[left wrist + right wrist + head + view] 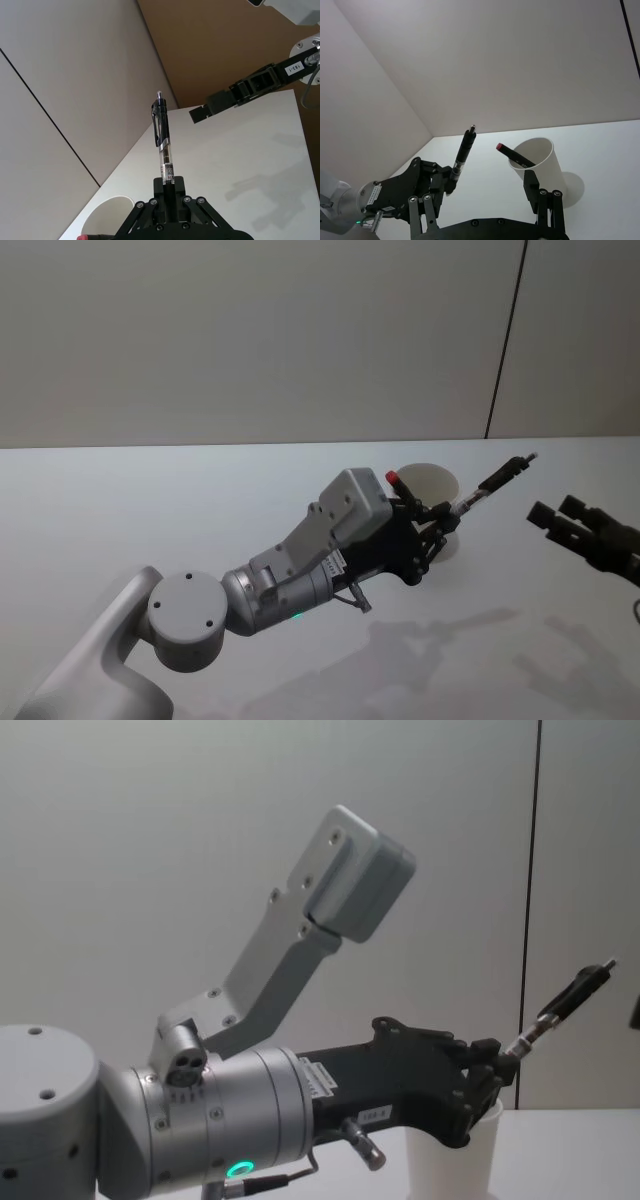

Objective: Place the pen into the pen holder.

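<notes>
My left gripper (452, 516) is shut on the lower end of the pen (497, 480), a clear barrel with a black clip, tilted up and to the right. Just behind and below the gripper stands the pen holder (432, 480), a white paper cup, with a red-capped pen (395, 478) leaning inside it. In the left wrist view the held pen (162, 135) rises from the fingertips, with the cup rim (107, 212) beside them. My right gripper (556, 510) hovers open to the right, apart from the pen; in its wrist view the cup (542, 160) sits behind its right finger.
The white table (150, 510) stretches wide to the left and front. A grey wall with a dark vertical seam (505, 350) runs behind. My left forearm (300, 1100) looms large in the chest view, in front of the cup (440, 1165).
</notes>
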Robot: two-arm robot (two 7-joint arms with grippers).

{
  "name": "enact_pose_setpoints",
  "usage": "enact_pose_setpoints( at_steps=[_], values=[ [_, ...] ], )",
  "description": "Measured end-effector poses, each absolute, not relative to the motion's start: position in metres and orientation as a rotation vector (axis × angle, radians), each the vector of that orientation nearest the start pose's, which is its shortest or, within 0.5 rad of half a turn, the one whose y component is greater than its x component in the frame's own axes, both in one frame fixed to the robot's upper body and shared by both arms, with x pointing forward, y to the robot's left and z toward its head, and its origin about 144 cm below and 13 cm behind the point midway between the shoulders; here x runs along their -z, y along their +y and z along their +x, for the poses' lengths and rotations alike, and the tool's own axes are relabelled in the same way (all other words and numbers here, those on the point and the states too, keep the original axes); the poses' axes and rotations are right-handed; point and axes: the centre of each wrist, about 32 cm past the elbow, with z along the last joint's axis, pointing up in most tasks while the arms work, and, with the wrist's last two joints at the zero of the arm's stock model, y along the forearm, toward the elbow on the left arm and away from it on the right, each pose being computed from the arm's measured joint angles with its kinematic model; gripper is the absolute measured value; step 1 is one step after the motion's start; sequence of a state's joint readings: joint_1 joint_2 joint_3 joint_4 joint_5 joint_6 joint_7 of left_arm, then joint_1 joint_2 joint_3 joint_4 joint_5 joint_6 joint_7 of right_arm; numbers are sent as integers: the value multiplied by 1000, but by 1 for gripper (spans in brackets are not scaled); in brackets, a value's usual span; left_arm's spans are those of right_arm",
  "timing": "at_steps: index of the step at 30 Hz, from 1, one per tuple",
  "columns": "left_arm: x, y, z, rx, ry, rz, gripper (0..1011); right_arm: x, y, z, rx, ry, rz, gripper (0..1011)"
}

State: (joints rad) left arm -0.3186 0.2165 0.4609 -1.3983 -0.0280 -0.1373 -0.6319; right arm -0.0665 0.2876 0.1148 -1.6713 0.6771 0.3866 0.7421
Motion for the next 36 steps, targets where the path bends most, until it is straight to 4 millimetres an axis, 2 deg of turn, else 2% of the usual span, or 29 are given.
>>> enact_pose_setpoints(
  at_steps=[16, 36],
  values=[
    [-1176, 163, 523, -515, -318, 135, 126, -1171, -304, 437, 845, 525, 285, 1002],
    [-1176, 163, 523, -515, -318, 135, 126, -1169, -280, 442, 883, 649, 371, 1002]
  ],
)
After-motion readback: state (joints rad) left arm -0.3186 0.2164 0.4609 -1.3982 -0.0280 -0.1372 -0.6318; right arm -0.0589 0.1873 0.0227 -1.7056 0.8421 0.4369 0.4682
